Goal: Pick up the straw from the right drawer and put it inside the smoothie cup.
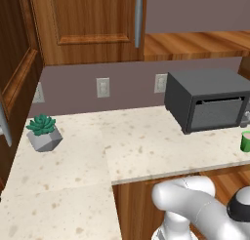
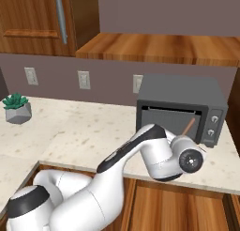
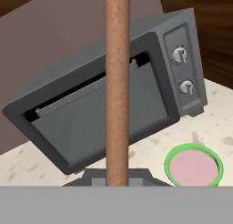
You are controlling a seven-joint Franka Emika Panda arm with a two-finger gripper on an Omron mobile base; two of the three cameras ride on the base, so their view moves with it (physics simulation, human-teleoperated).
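A long brown straw rises straight up the middle of the hand view, with my gripper shut on its lower end. The smoothie cup, bright green with a pale pink top, stands on the counter just right of the straw and below it. In the left base view the smoothie cup sits at the right edge, in front of the microwave. In the right base view the straw's tip pokes up behind my white wrist, in front of the microwave door; the fingers are hidden there.
A dark grey microwave stands at the back of the speckled counter, close behind the straw. A grey pot with a green succulent sits far left. Wooden cabinets hang overhead, and wooden fronts run under the counter edge.
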